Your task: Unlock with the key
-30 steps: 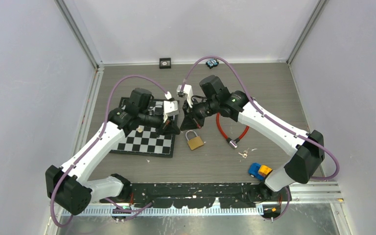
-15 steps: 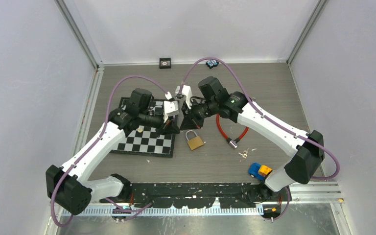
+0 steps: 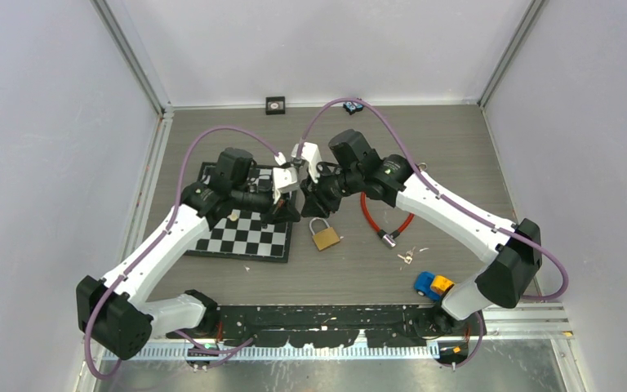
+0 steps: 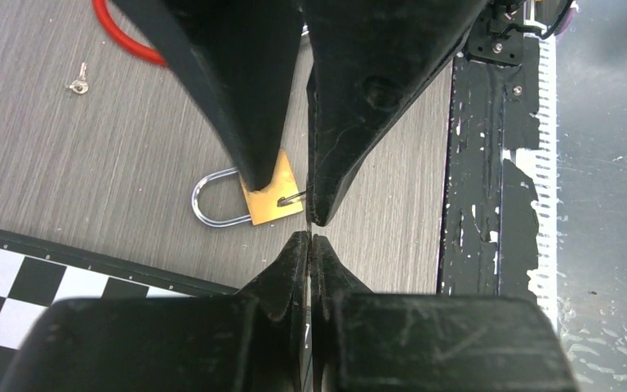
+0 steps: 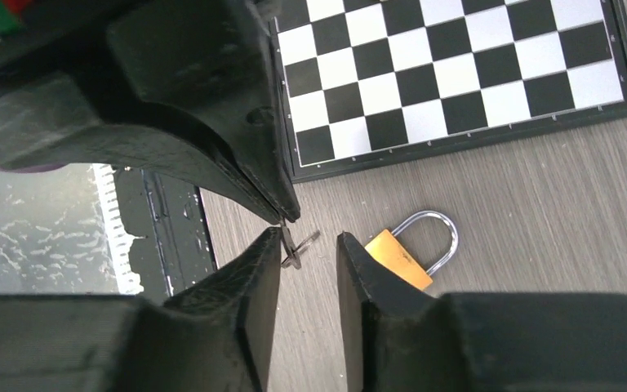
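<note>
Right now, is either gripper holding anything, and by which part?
The left gripper seems to pinch the small key by one end at its tip; the right gripper is open, holding nothing.

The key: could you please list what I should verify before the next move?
1. The left claw is shut on the key: ok.
2. The right claw is open: ok.
3. The key is clear of the right claw's fingers: cannot tell; it sits close against one.
4. The padlock lies free on the table: ok.
5. The padlock is turned the right way for the key: cannot tell.
</note>
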